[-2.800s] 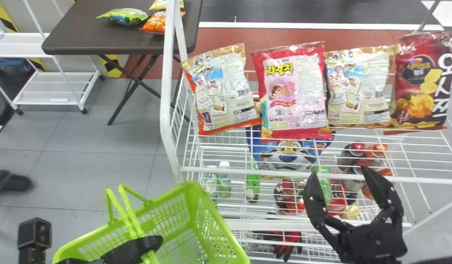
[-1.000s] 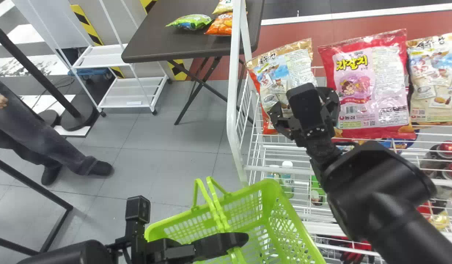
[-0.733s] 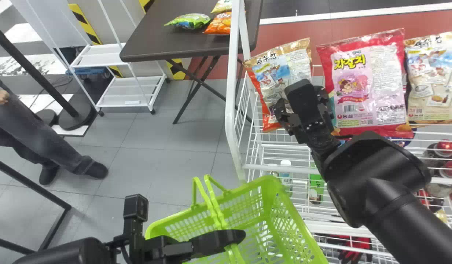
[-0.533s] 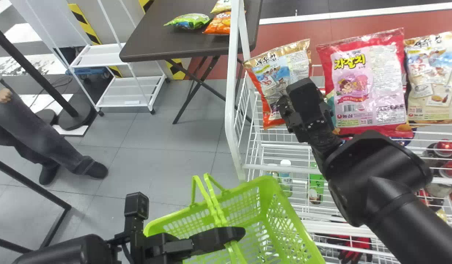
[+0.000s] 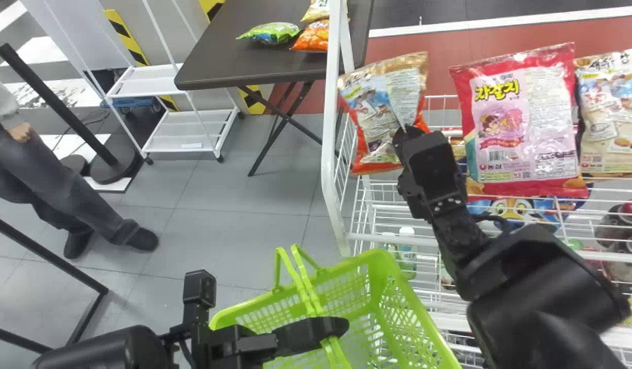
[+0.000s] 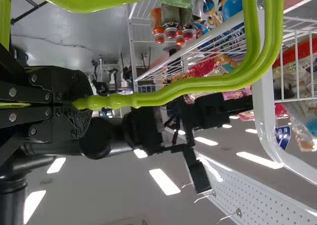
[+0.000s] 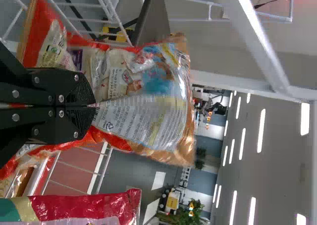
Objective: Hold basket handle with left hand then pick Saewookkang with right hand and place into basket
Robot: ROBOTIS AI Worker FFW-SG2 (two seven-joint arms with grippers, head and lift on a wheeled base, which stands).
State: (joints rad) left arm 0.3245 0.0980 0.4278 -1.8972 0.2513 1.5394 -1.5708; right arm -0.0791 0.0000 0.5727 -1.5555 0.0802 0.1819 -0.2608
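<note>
In the head view my left gripper (image 5: 326, 328) is shut on the handle of the green basket (image 5: 418, 307); the left wrist view has that gripper (image 6: 81, 103) closed around the green handle (image 6: 198, 84). My right gripper (image 5: 407, 130) is at the leftmost Saewookkang bag (image 5: 375, 110), over the rack's left end. Seen from the right wrist, the gripper (image 7: 94, 106) pinches a fold of the Saewookkang (image 7: 163, 81), its fingers together and the film creased outward from them. The bag hangs upright, slightly tilted.
Right of the held bag stand a pink snack bag (image 5: 521, 123) and another Saewookkang (image 5: 613, 113). The white rack post (image 5: 330, 154) rises at the rack's left end, between it and a dark table (image 5: 254, 66). Bottles (image 5: 406, 251) stand on the shelf below.
The right arm came over to the leftmost bag, and its gripper, open earlier, has closed on it. The bag is now creased and slightly shifted. The head view swung left.
</note>
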